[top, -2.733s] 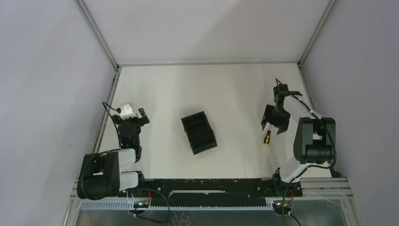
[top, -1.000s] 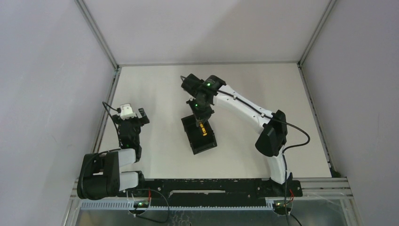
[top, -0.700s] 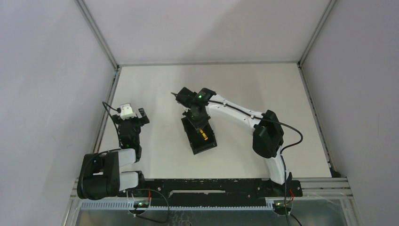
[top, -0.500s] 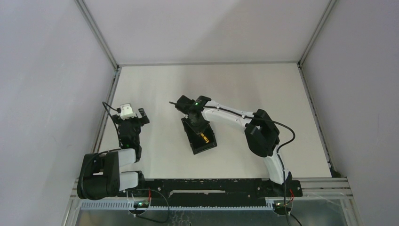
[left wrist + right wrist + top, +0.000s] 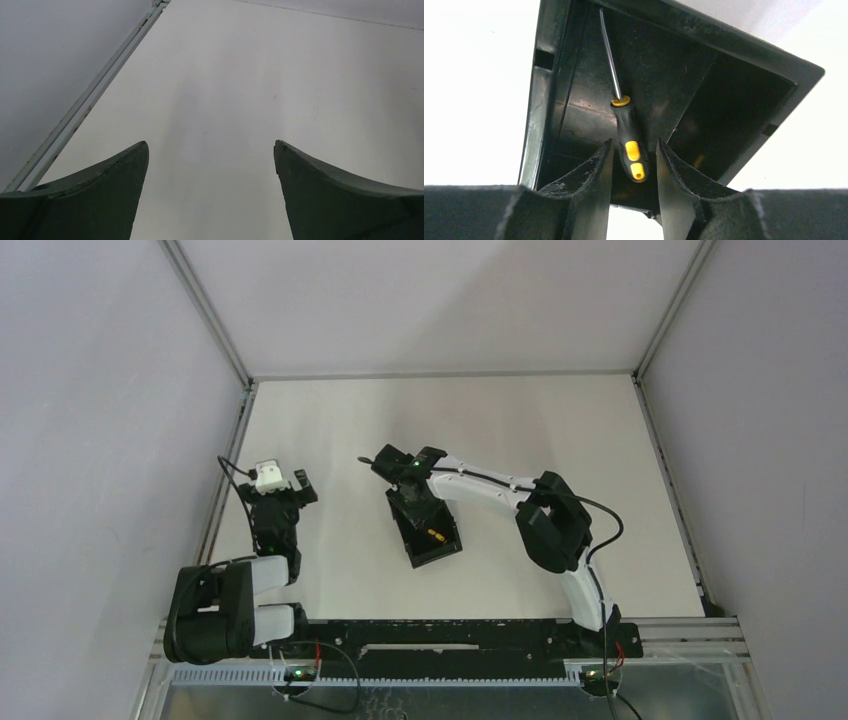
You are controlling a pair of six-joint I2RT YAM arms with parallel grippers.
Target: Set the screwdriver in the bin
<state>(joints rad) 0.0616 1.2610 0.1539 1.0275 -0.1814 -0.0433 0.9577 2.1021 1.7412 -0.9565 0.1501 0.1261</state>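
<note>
The screwdriver (image 5: 434, 534), yellow-and-black handle with a thin shaft, lies on the floor of the black bin (image 5: 424, 552) at the table's middle. In the right wrist view the screwdriver (image 5: 628, 135) lies along the floor of the bin (image 5: 549, 100), shaft pointing away. My right gripper (image 5: 411, 489) hangs over the bin's far end. In its wrist view the right gripper (image 5: 634, 144) is open, with a gap on each side of the handle. My left gripper (image 5: 283, 498) rests at the table's left, and in its wrist view the left gripper (image 5: 211, 145) is open and empty.
Grey walls with metal frame rails (image 5: 232, 455) bound the white table on the left, back and right. The right arm (image 5: 500, 495) stretches across from its base to the bin.
My right gripper carried the screwdriver from the table's right side to the bin, lowered it in and let go. The left arm has not moved.
</note>
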